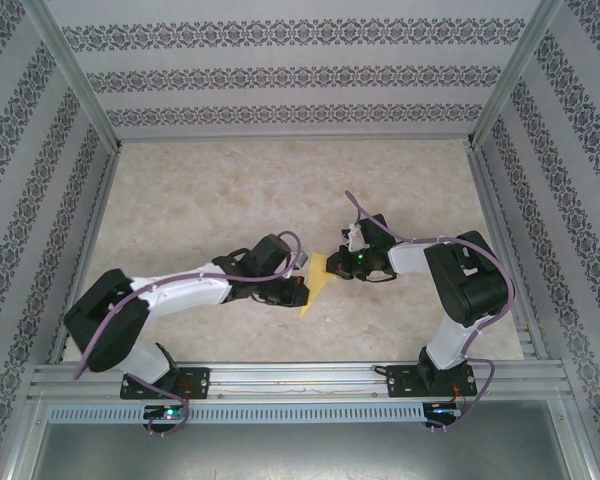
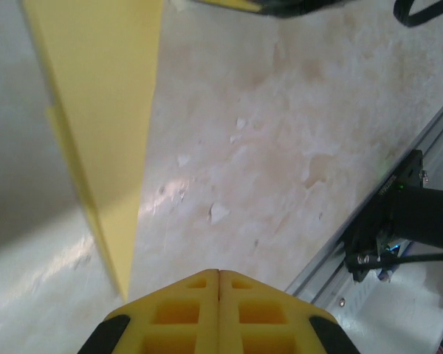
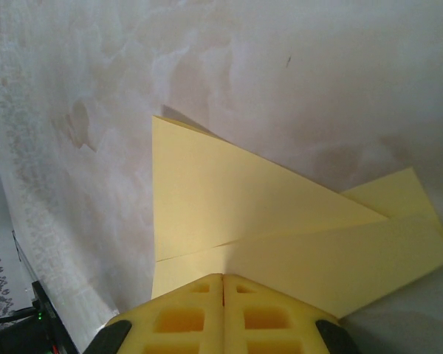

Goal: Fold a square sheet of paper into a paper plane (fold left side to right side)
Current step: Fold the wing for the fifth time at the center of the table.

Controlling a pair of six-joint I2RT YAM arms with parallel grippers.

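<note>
Yellow paper sheet lies on the tabletop about mid-width, closer to the near edge than the far edge, between the 2 claws. From the top view it reads as a slim pointed shape running roughly near-to-far: wide end toward the far edge, narrow tip toward the near edge. In the right wrist view it is partly folded, with a triangular flap on top, its point toward the right of the frame. A long strip under the flap sticks out past that point, and a crease line runs between the 2 layers. The far corner of the flap looks slightly lifted, with a shadow under it; the rest looks flat on the marble-pattern surface. Left claw sits just beside the sheet on its left side, raised above the tabletop. In the left wrist view its 2 yellow fingers are pressed together with nothing between them. The sheet's narrow tip ends just beside them. Right claw is at the sheet's right side, low. Its fingers are pressed together, with the tips right at the sheet's near edge in the right wrist view. Cannot tell whether they press on the paper or hang just over it. Both arm bases are bolted to a metal rail along the near edge. Patterned walls stand on the other 3 sides.
</note>
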